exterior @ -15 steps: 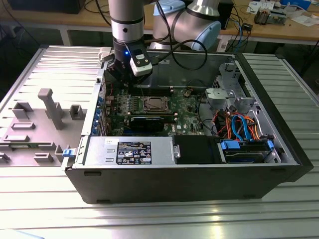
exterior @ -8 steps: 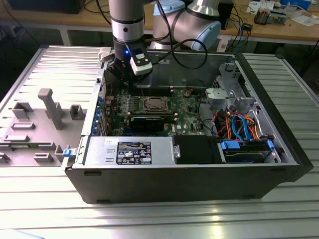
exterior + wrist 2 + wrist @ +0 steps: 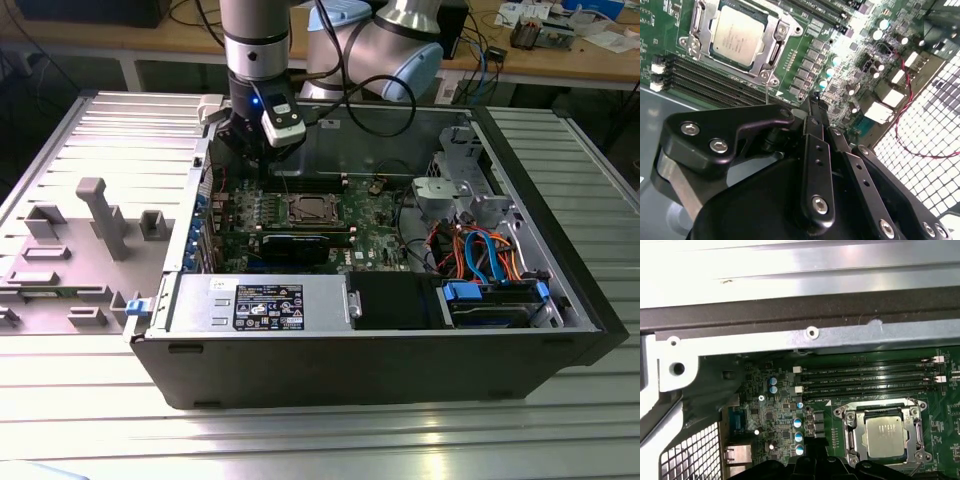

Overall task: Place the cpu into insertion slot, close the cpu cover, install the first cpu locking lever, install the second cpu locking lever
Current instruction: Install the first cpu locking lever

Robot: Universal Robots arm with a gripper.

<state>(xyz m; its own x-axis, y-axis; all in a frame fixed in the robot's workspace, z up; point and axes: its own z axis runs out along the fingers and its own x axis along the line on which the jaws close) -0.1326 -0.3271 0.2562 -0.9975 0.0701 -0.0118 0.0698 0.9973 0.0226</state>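
The cpu [image 3: 737, 35] [image 3: 885, 434] lies flat in the insertion slot on the green motherboard, its silvery top showing. The cpu cover [image 3: 776, 47] [image 3: 852, 432], a thin metal frame, lies down around it with the chip showing through its window. In the exterior view the slot with the cpu [image 3: 305, 210] sits mid-board. My gripper [image 3: 813, 102] [image 3: 812, 442] [image 3: 245, 150] hovers above the board beside the slot, toward the case's rear corner, with its fingers together and nothing between them. I cannot make out how the locking levers stand.
Memory slots [image 3: 865, 380] run along the slot's far side. The case's rear wall [image 3: 805, 335] and a perforated grille [image 3: 925, 130] stand close to the gripper. A power supply [image 3: 260, 303], drive bays and cables [image 3: 480, 250] fill the case's front and the exterior view's right. Grey fixtures [image 3: 105, 215] stand outside.
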